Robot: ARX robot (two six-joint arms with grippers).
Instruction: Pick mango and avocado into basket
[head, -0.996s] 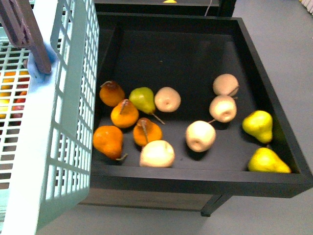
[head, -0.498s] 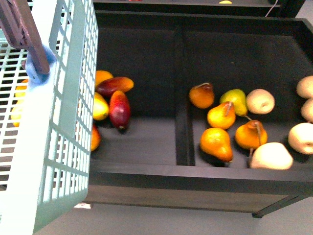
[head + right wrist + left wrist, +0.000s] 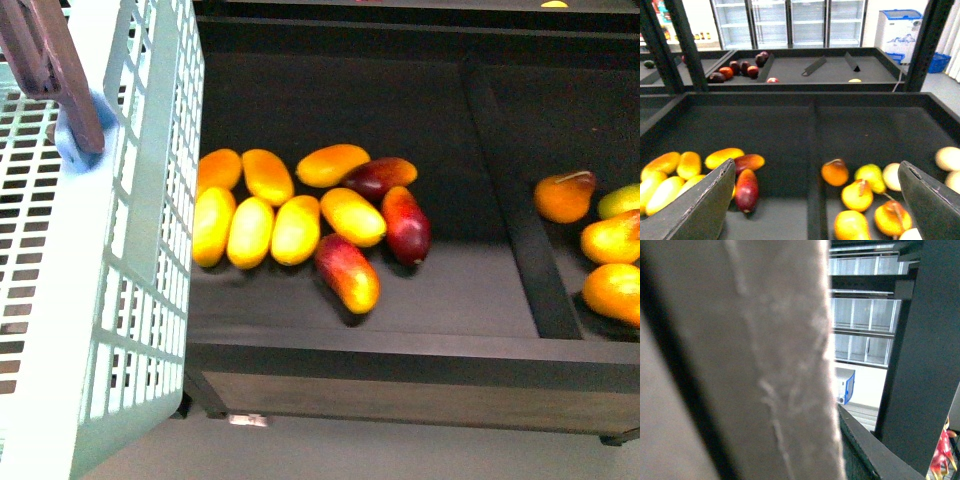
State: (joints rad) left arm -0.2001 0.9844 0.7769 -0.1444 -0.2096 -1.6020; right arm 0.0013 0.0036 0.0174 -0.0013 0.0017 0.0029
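Basket [image 3: 100, 300] overlapping leftmost fruit [image 3: 212, 225], mango [image 3: 352, 216] near 3 red-blushed mangoes [image 3: 405, 225], right pincer [image 3: 816, 165] wide, left pincer unreadable, apparently blocked.

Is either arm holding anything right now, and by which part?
The right gripper is open and empty. The left gripper is not visible; a blurred brownish bar fills its wrist camera, so any hold there cannot be told.

A grocery shop: black fruit bins [image 3: 790, 93], glass-door fridges [image 3: 810, 22] and a chest freezer [image 3: 897, 27] behind.
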